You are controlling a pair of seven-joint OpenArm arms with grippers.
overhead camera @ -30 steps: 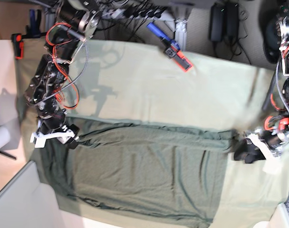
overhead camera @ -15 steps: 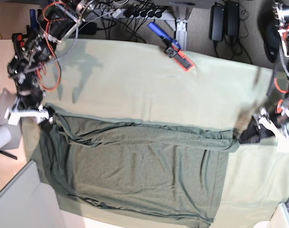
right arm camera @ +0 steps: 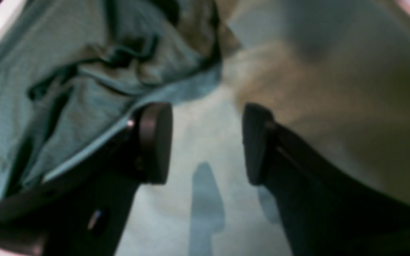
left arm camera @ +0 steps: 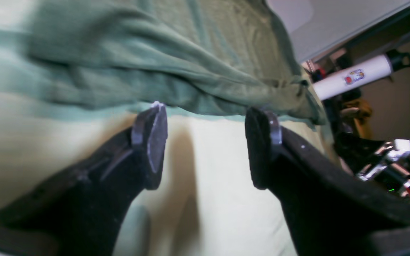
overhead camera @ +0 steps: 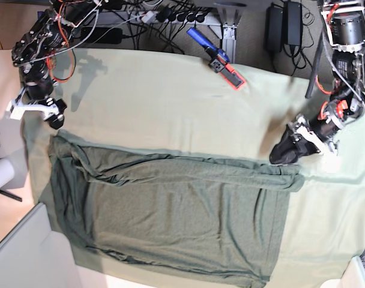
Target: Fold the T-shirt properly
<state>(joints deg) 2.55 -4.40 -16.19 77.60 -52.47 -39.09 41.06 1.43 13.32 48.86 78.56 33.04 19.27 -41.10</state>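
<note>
Where cloth covers the table: pale sage sheet [overhead camera: 170, 102], wide, lightly creased.
T-shirt [overhead camera: 182, 216]: flat on the sheet's near half, top edge folded over.
Left gripper [overhead camera: 284, 155]: jaws apart, empty.
Right gripper [overhead camera: 55, 117]: jaws apart, empty.
Far edge: cables [overhead camera: 170, 12], blue-orange tool [overhead camera: 217, 60].

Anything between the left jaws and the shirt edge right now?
Nothing but bare sheet. In the left wrist view the open left gripper hovers just short of the T-shirt, with no fabric between the jaws.
</note>
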